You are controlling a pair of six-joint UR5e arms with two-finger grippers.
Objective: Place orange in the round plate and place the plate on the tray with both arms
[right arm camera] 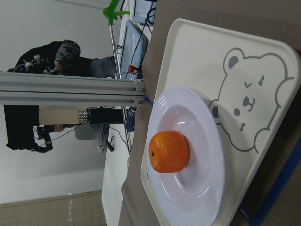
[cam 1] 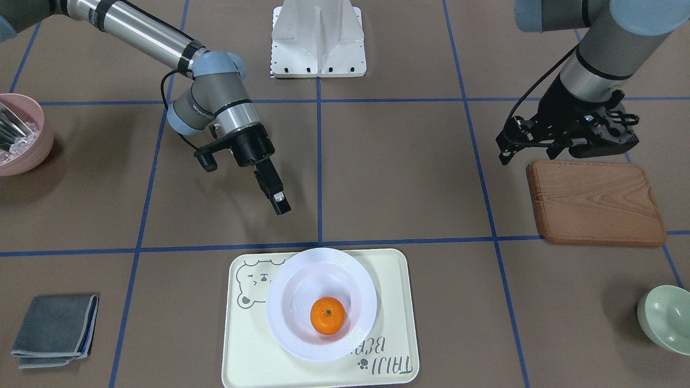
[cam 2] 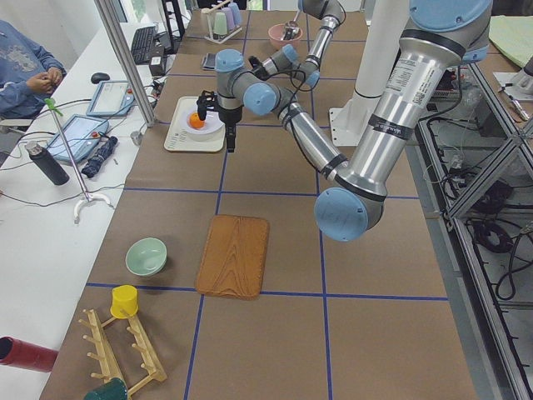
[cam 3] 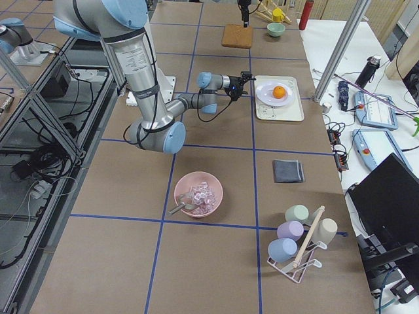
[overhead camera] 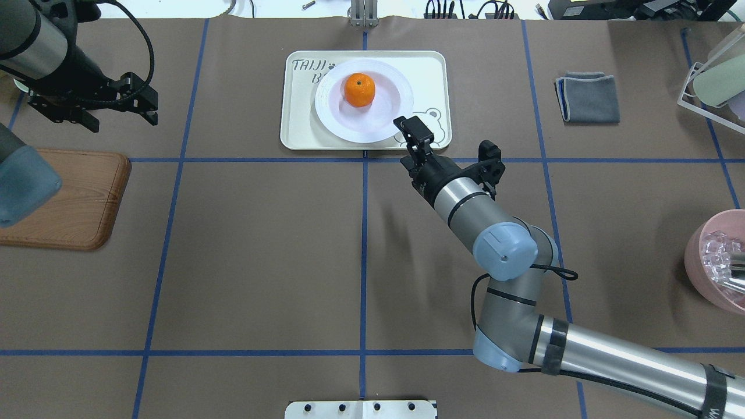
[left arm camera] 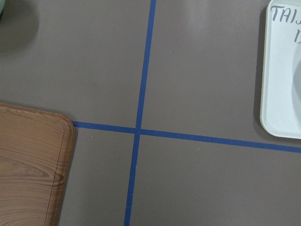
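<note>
1. A brown table marked with blue tape lines, seen from across the table, facing the robot.
2. The orange (cam 1: 328, 316) sits in the hollow of the round plate (cam 1: 281, 280), its small green stem dot facing up.
3. The plate rests on the cream tray (cam 1: 237, 350), covering part of the grey bear face and part of the "TAIJI BEAR" lettering.
4. The right gripper (cam 1: 281, 206) points down toward the tray from the robot's side, near the bear-face corner. Its fingers are spread wide and grip nothing. It touches neither plate nor tray.
5. The left gripper (cam 1: 593, 141) hangs over bare table beside a brown wooden board (cam 1: 595, 202), well apart from the tray. Its fingers are spread wide, and nothing shows in them.
6. Elsewhere on the table are a pale green bowl (cam 1: 666, 318), a pink bowl (cam 1: 21, 134) and a folded grey cloth (cam 1: 54, 330).
</note>
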